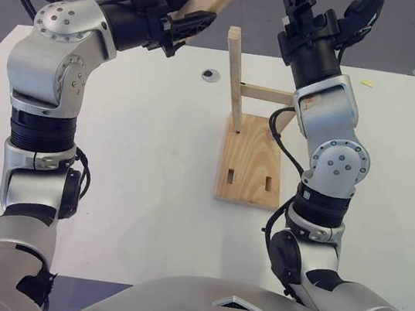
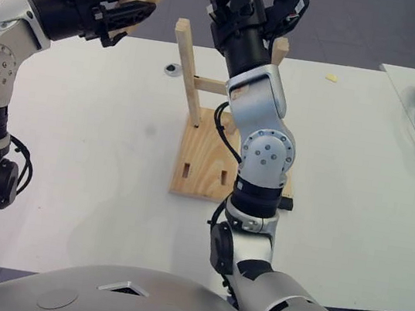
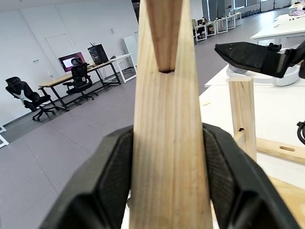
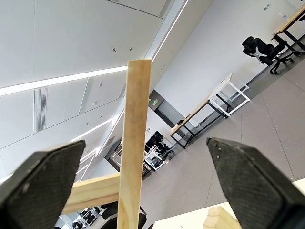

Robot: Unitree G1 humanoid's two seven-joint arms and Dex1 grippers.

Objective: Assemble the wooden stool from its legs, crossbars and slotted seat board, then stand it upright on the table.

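Bright, even overhead light, long ceiling light strip (image 4: 62, 78) glowing in the right wrist view, flat white table (image 1: 130, 152) evenly lit, faint soft shadows edging the pale slotted wooden seat board (image 1: 252, 162).

No text, number or sign here can be read.

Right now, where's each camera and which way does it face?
Left eye: head, forward-down over table and seat board; both arms show.
Right eye: same scene, arms.
Left wrist: along fingers clamped on a leg piece, toward the room.
Right wrist: up at ceiling; open fingers flank a bar.
Shared: eyes and left wrist see upright leg.
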